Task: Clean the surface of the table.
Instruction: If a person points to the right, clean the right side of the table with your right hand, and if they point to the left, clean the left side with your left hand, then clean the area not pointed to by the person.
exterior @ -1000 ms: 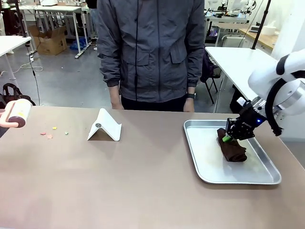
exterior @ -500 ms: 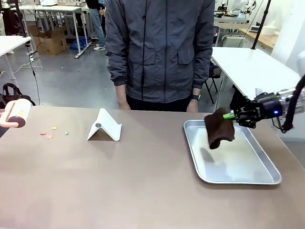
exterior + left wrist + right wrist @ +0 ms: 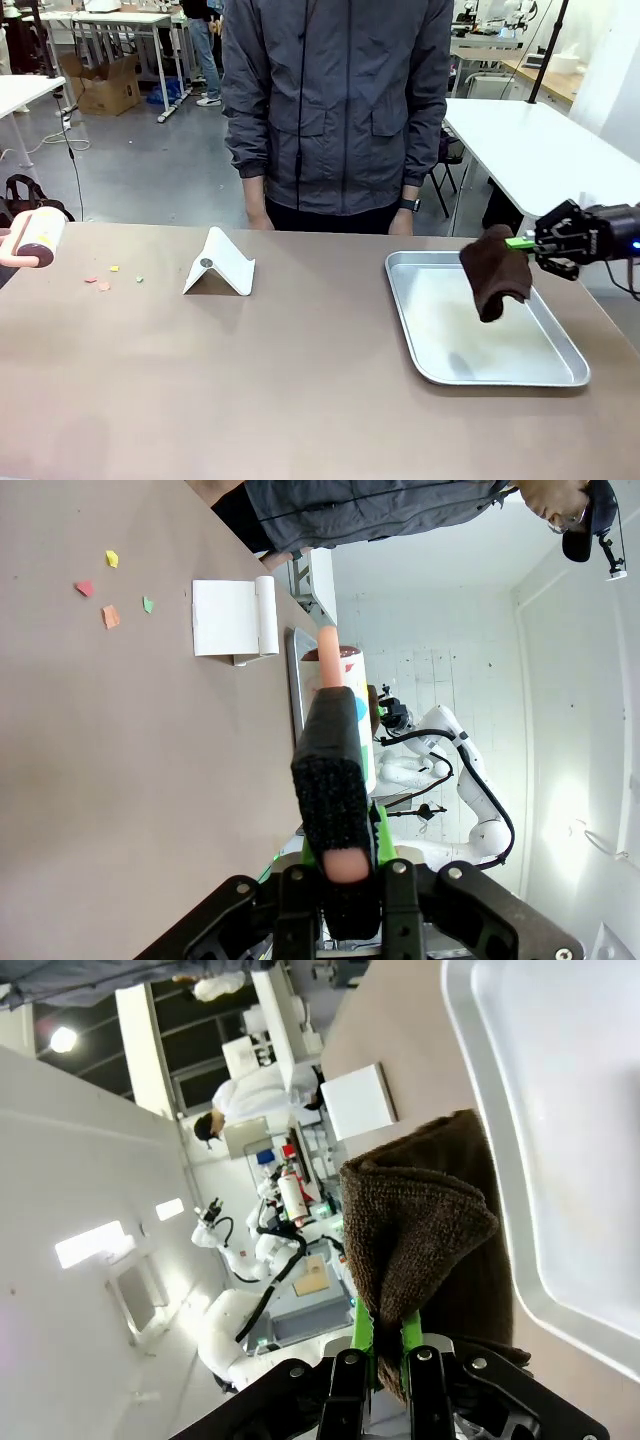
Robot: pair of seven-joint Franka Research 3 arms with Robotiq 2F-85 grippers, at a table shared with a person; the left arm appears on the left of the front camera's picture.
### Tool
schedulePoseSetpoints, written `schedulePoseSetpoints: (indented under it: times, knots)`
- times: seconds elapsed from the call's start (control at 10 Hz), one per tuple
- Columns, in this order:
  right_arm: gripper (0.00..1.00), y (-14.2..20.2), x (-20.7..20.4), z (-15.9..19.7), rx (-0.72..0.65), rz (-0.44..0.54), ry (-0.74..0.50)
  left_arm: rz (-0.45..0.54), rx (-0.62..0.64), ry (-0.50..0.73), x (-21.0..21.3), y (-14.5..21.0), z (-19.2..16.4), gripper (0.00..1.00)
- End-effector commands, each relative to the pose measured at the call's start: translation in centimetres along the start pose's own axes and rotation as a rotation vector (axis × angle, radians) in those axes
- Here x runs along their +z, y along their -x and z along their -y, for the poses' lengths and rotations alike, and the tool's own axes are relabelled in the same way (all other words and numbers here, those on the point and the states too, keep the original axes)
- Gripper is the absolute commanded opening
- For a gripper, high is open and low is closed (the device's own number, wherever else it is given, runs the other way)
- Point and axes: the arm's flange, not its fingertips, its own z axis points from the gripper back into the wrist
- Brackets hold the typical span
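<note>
The surface (image 3: 300, 390) is a wide brownish-taupe top that takes up the whole lower half of the front view, running from the left edge to the right edge. A person in a grey jacket (image 3: 335, 100) stands at its far side, in the upper middle of the frame.

At the right of the front view, the right fingers (image 3: 520, 242) are closed on a corner of a dark brown cloth (image 3: 495, 272). The cloth hangs free in the air above the far right part of a silver tray (image 3: 440, 330) and touches neither the tray nor the surface. In the right wrist view the green pads pinch a fold of the cloth at the bottom of the frame, with the tray's pale floor in the upper right.

At the left edge of the front view a lint roller (image 3: 36, 240) with a pink handle is held up off the surface. The left wrist view shows the left fingers (image 3: 335, 780) closed tightly on that pink handle, at the lower middle of the frame.

A few small coloured paper scraps (image 3: 108, 276) lie on the surface near the roller, at middle left. A white folded stand (image 3: 220, 265) sits to their right, left of centre, well apart from the tray.
</note>
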Motion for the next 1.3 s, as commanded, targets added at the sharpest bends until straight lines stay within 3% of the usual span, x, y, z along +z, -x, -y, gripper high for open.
schedulePoseSetpoints:
  times: [0.0,0.1,0.2,1.2]
  knots:
    - [0.12,0.9,1.2,3.0,0.044,0.012,0.031,0.001,-0.005,0.001,-0.1,0.3,0.3,0.00]
    - [0.12,1.1,1.2,3.5,0.112,0.010,0.053,0.001,-0.005,0.001,-0.1,0.3,0.3,0.00]
    - [0.12,0.5,0.9,1.6,0.000,0.007,0.011,0.001,-0.005,0.001,-0.1,0.3,0.3,0.00]
    - [0.12,0.5,0.9,1.6,0.000,0.007,0.011,0.001,-0.005,0.001,-0.1,0.3,0.3,0.00]
